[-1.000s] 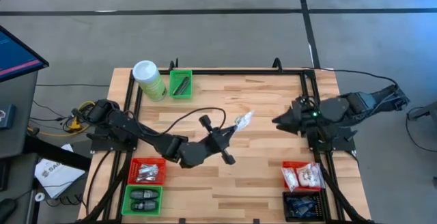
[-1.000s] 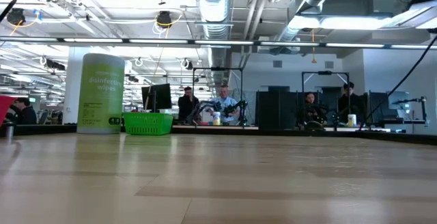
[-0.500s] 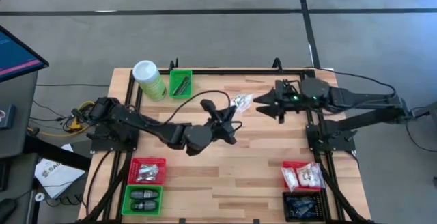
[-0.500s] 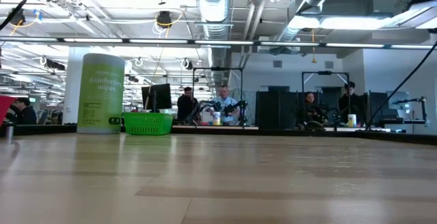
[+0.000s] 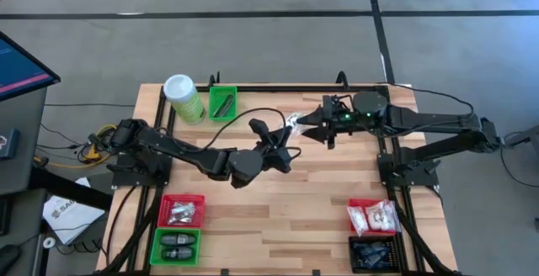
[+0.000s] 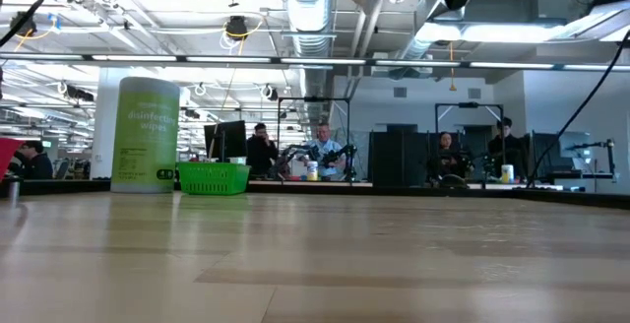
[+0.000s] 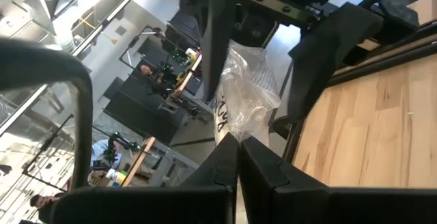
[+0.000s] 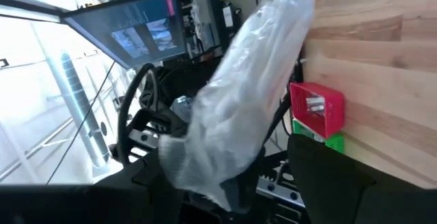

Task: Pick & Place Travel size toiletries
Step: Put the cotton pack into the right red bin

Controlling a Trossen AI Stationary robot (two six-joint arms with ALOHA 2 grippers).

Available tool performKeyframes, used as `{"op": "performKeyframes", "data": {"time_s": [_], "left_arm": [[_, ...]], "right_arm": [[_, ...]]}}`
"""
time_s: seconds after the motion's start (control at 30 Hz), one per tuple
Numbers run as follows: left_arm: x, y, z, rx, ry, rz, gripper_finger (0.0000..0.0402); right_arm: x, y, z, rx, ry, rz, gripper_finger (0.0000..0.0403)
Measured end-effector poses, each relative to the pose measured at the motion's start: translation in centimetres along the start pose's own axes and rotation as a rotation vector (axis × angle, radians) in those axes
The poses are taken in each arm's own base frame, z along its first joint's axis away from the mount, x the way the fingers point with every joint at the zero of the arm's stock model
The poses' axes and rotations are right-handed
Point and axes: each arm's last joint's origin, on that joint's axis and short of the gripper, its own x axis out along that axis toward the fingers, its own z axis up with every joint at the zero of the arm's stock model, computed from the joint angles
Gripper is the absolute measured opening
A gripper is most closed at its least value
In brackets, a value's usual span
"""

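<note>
Overhead, in the high view, the left gripper (image 5: 285, 131) holds a clear crinkly plastic sachet (image 5: 293, 120) up above the far middle of the table (image 5: 320, 200), and the right gripper (image 5: 308, 125) has its tips just to the sachet's right. The 2 arms meet nose to nose, the sachet between them, so the right arm looks best placed to take it over. Sorted items sit in bins well apart from this: a red bin (image 5: 372, 217) and a black bin (image 5: 370, 253) at the near right, another red bin (image 5: 181, 210) and a green bin (image 5: 175, 246) at the near left.

Level across the table, the low view shows bare wood, a green wipes canister (image 6: 148, 134), a green basket and people at desks in the room behind; neither gripper's tips nor the sachet appear.

From the left wrist view, that arm's 2 fingers (image 7: 225, 166) are pinched shut on the sachet's (image 7: 244, 94) lower edge, its long axis running straight away from them. The right gripper's 2 dark fingers stand spread on either side of the sachet.

From the right wrist view, the sachet (image 8: 246, 101) fills the gap between that arm's own parted fingers (image 8: 328, 176), lying lengthwise along them; the jaws have not closed on it.
</note>
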Motion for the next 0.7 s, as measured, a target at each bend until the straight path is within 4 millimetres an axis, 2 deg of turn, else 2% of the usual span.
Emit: {"op": "performKeyframes", "data": {"time_s": [0.17, 0.3, 0.7], "left_arm": [[0.21, -0.04, -0.21, 0.02, 0.011, -0.003, 0.0], [0.45, -0.06, -0.41, 0.036, 0.022, -0.005, 0.0], [0.31, -0.14, -0.29, 0.029, 0.001, -0.023, 0.0]], "right_arm": [[0.0, 0.09, 0.08, -0.007, 0.009, 0.007, 0.0228], [-0.01, 0.18, 0.05, -0.009, 0.015, 0.015, 0.0209], [-0.07, 0.26, 0.64, -0.03, -0.009, 0.017, 0.0104]]}}
